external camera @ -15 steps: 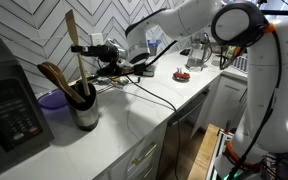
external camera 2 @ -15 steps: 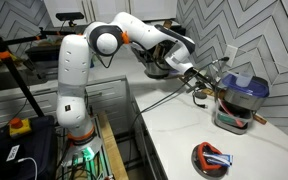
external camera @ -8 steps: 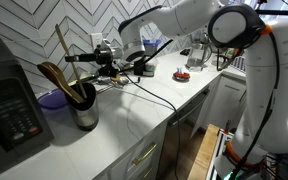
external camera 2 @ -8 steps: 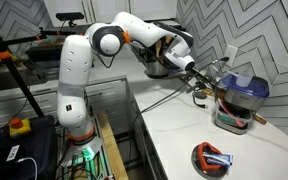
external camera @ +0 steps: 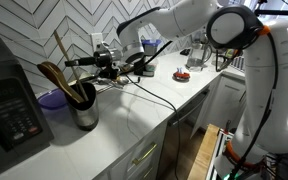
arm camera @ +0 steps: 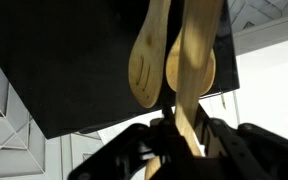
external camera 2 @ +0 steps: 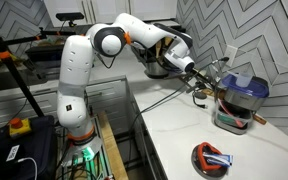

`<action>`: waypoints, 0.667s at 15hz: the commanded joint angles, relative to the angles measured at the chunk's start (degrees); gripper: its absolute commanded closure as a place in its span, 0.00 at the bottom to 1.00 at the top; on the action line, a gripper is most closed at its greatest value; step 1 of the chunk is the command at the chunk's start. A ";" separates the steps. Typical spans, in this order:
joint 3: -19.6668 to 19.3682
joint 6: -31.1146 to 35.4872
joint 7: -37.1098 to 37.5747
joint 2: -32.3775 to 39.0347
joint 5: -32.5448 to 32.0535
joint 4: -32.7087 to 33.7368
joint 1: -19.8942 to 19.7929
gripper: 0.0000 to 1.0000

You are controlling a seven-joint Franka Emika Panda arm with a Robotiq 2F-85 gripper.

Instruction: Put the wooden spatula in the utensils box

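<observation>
Light, matt wood forms the wooden spatula [external camera: 58, 42], while the utensils box [external camera: 85, 117] looks dark, shiny metal.

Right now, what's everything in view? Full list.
spatula: 1, light wood, in the tool, tilted, its lower end in the canister
canister: 1, dark grey, on the counter beside the appliance
spoons: at least 2, dark brown, standing in the canister
bowl: 1, purple, behind the canister
appliance: 1, black, at the counter's end
cable: 1, black, across the counter
dish: 1, dark with red contents, on the counter
counter: 1, white
stop button: 1, red, on a box near the arm's base
arm: 1, white
tool: 1, black, shut on the spatula
</observation>
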 commanded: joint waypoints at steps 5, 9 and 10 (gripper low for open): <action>0.39 2.97 -2.23 0.00 -0.83 -0.83 0.52 0.94; 1.04 7.03 -4.45 0.58 0.93 -3.11 1.17 0.94; 1.39 6.96 -4.15 0.93 1.20 -3.65 1.17 0.94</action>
